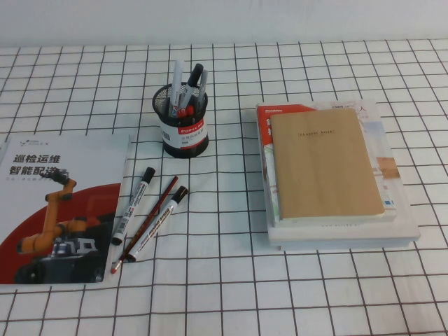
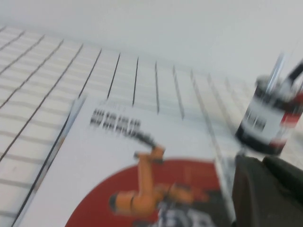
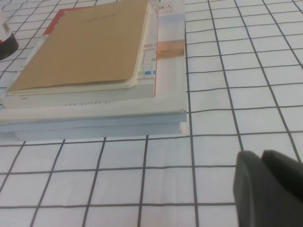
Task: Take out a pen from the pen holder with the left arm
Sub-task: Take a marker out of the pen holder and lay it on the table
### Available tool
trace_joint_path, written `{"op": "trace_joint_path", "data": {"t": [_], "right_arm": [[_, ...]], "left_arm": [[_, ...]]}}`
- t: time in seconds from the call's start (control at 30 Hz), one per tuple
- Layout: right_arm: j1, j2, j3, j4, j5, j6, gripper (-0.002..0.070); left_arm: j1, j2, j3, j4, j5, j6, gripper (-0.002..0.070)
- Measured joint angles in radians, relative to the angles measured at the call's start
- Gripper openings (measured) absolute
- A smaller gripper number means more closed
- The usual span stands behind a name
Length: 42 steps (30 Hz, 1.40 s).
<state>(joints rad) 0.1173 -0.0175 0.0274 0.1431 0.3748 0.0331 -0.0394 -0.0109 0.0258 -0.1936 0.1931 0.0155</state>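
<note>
- The white cloth ruled in a black grid [image 1: 231, 294] is covering the whole table and lying flat. A plain pale wall [image 1: 224, 21] is closing off the 12 o'clock side.
- The glossy brochure printed with an orange robot arm [image 1: 56, 175] is lying flat at 8 o'clock.
- The stack of white books [image 1: 343, 238] is sitting at 3 o'clock with a tan paper-covered notebook [image 1: 325, 164] squared on top. It appears to be well clear of the work.
- The black mesh cylindrical pen holder [image 1: 185, 133] is standing upright at 11 o'clock. The upright pens [image 1: 189, 87] are leaning on its rim with their tips rising free, so they are presenting themselves for a grasp from above.
- Two loose marker pens [image 1: 133, 204] and a thin dark-red pencil are lying at the holder's 7 o'clock, beside the brochure's edge.
- The left gripper [image 2: 267, 191] is hanging low short of the brochure, clenched on nothing, with the holder ahead of it. It needs opening before any pick.
- The right gripper [image 3: 267, 189] is idling at about the stack's 5 o'clock, its fingers pressed together and carrying nothing.
</note>
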Motion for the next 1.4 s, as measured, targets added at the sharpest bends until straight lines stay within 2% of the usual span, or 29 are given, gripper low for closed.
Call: {"op": "trace_joint_path", "data": {"t": [0.17,0.33,0.47,0.6,0.8,0.97,1.2,1.27,1.4], "right_arm": [[0.000,0.000,0.000,0.000,0.000,0.000,-0.0015],[0.000,0.000,0.000,0.000,0.000,0.000,-0.0015],[0.000,0.000,0.000,0.000,0.000,0.000,-0.0015],[0.000,0.000,0.000,0.000,0.000,0.000,-0.0015],[0.000,0.000,0.000,0.000,0.000,0.000,-0.0015],[0.000,0.000,0.000,0.000,0.000,0.000,-0.0015],[0.000,0.000,0.000,0.000,0.000,0.000,-0.0015],[0.000,0.000,0.000,0.000,0.000,0.000,-0.0015],[0.000,0.000,0.000,0.000,0.000,0.000,-0.0015]], "left_arm": [[0.000,0.000,0.000,-0.090,-0.122,-0.015,-0.0003],[0.000,0.000,0.000,-0.102,-0.193,-0.047,-0.0003],[0.000,0.000,0.000,-0.103,-0.134,-0.112,-0.0003],[0.000,0.029,-0.084,-0.103,-0.002,-0.121,-0.0003],[0.000,0.277,-0.301,-0.115,0.146,-0.088,-0.0003],[0.000,0.515,-0.474,-0.241,0.203,0.142,-0.0003],[0.000,0.814,-0.670,-0.678,0.208,0.663,-0.0003],[0.000,0.890,-0.717,-0.775,0.216,0.766,-0.0003],[0.000,1.045,-0.821,-0.858,0.277,0.889,-0.0003]]}}
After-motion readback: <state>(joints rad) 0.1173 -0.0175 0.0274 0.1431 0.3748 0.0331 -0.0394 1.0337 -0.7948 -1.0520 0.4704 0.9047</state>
